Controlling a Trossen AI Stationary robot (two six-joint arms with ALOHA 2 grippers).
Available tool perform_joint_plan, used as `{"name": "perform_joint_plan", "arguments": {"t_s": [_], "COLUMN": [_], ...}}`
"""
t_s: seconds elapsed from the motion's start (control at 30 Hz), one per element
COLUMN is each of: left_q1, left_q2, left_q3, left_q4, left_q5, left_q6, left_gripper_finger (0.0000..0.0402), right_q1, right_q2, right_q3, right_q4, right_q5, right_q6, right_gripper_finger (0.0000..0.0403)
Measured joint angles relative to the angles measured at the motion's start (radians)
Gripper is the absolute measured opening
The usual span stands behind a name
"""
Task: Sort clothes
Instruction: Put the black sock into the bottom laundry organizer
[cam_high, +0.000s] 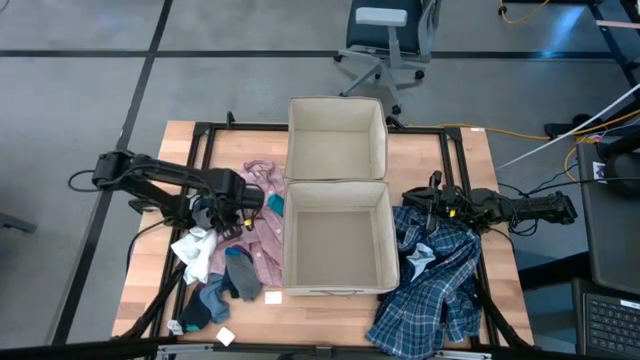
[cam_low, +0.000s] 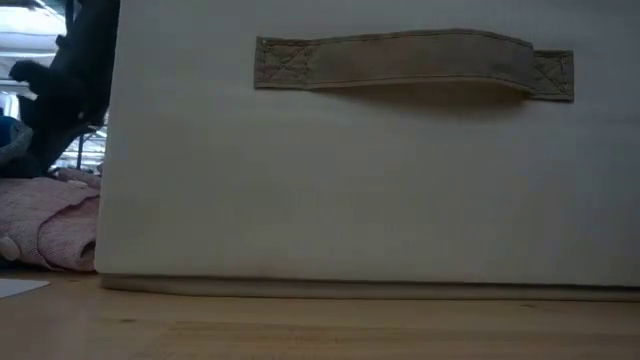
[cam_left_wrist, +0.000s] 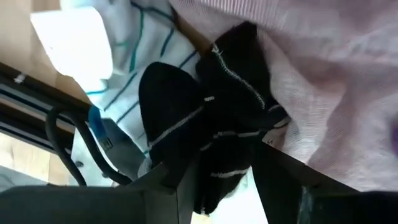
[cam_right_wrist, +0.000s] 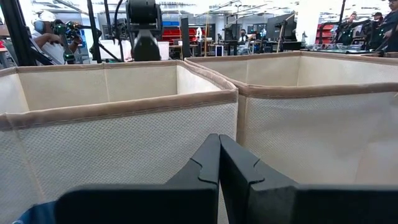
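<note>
Left gripper (cam_high: 246, 203) was low over the clothes pile on the table's left side, fingers (cam_left_wrist: 283, 180) parted, with a black sock with thin white stripes (cam_left_wrist: 214, 124) lying between them. The sock looked loose in the gap, but grip contact couldn't be confirmed. Pink shirt (cam_left_wrist: 323, 81) bunched just past the sock and under it, spreading from the gripper toward the near bin (cam_high: 335, 238). A white cloth with teal stripes (cam_left_wrist: 140, 56) lay just beside the sock on the other side. In the high view a white top (cam_high: 195, 247) sat near the gripper on its outer side. Grey and blue socks (cam_high: 228, 285) lay further off toward the table's front edge. A small teal piece (cam_high: 275, 203) sat just beyond the gripper, against the near bin's wall.

Right gripper (cam_high: 428, 203) had its fingers pressed together, holding nothing. It sat just beside the near bin's right wall, pointing at both beige bins. Blue-white plaid shirt (cam_high: 440, 285) lay under and in front of it, spreading to the table's front right corner. Far bin (cam_high: 336, 138) stood touching the near one, behind it.

Low view showed mostly the near bin's front wall and its handle (cam_low: 412, 62), pink fabric at its left.
</note>
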Motion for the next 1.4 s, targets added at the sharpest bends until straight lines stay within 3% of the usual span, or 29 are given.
{"name": "perform_joint_plan", "arguments": {"t_s": [0.27, 0.57, 0.9, 1.13, 1.4], "left_q1": [0.000, 0.000, -0.001, -0.001, -0.001], "left_q2": [0.025, 0.023, -0.019, -0.111, -0.193], "left_q3": [-0.002, 0.002, 0.113, 0.257, 0.438], "left_q4": [0.016, 0.027, 0.010, -0.118, -0.120], "left_q5": [0.018, 0.042, 0.021, -0.133, -0.224], "left_q6": [0.077, 0.157, 0.197, 0.182, 0.199], "left_gripper_finger": [0.0105, 0.0006, 0.0004, 0.0002, 0.0001], "right_q1": [0.000, 0.000, 0.000, 0.000, 0.000], "right_q2": [0.000, 0.000, 0.000, 0.000, 0.000], "right_q3": [0.000, 0.000, -0.001, -0.001, -0.001], "right_q4": [0.000, 0.000, 0.000, 0.000, 0.002], "right_q5": [0.000, 0.001, 0.002, 0.002, 0.011], "right_q6": [-0.002, -0.003, -0.003, -0.022, -0.029], "right_gripper_finger": [0.0007, 0.0007, 0.0007, 0.0007, 0.0007]}}
